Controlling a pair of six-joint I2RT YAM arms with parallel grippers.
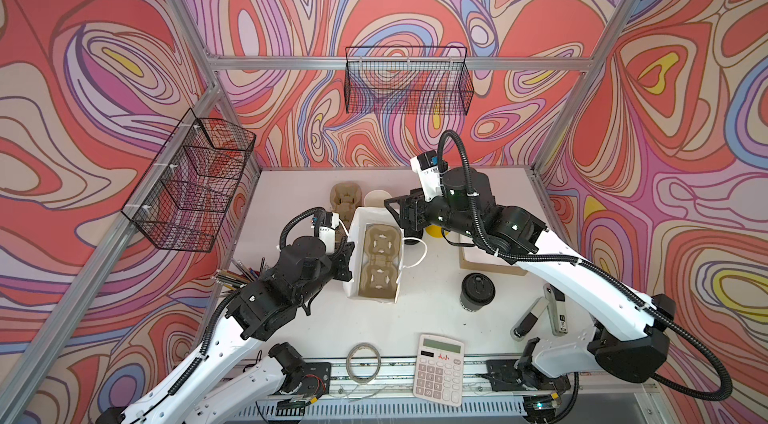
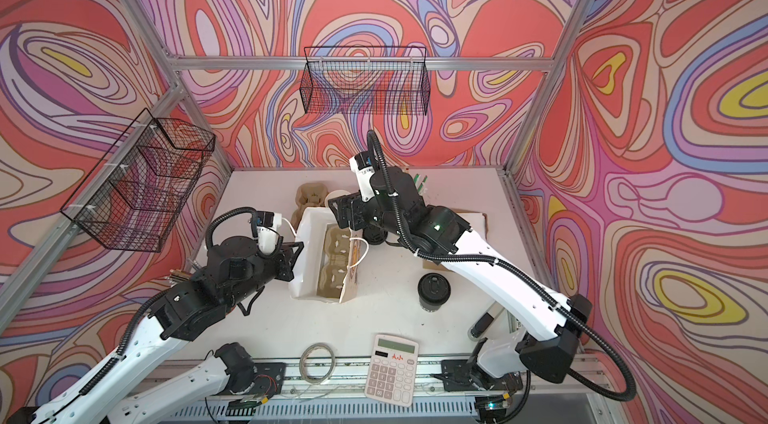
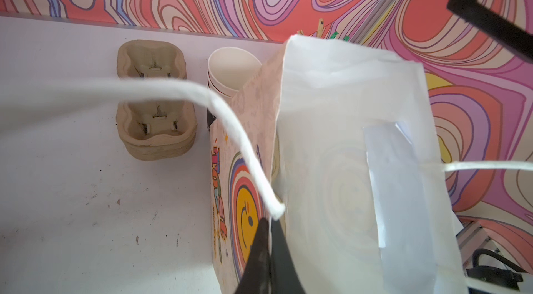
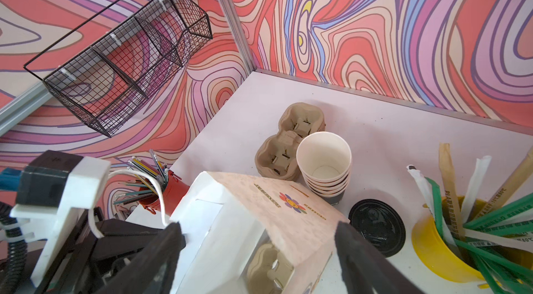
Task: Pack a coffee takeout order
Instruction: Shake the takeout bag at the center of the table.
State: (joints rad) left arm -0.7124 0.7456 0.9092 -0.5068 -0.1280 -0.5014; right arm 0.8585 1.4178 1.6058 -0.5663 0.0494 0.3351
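The paper bag (image 1: 356, 235) stands under the right gripper (image 4: 258, 227), a two-cup carrier (image 1: 379, 264) lying in it. Beyond the gripper sit a stack of carriers (image 4: 288, 145) and, just beside it, a stack of cups (image 4: 324, 163); the lidded cup (image 1: 477, 292) stands nearer the robot, to the right.

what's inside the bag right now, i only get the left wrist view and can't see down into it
Observer: A tan two-cup carrier lies flat on the bottom of the bag, both holes empty.
Operator: where's the black cup
Observer: Upright on the table, right of the bag, not touching it.
Operator: and the right gripper
Observer: Its fingers are spread wide near the bag's back end, holding nothing.
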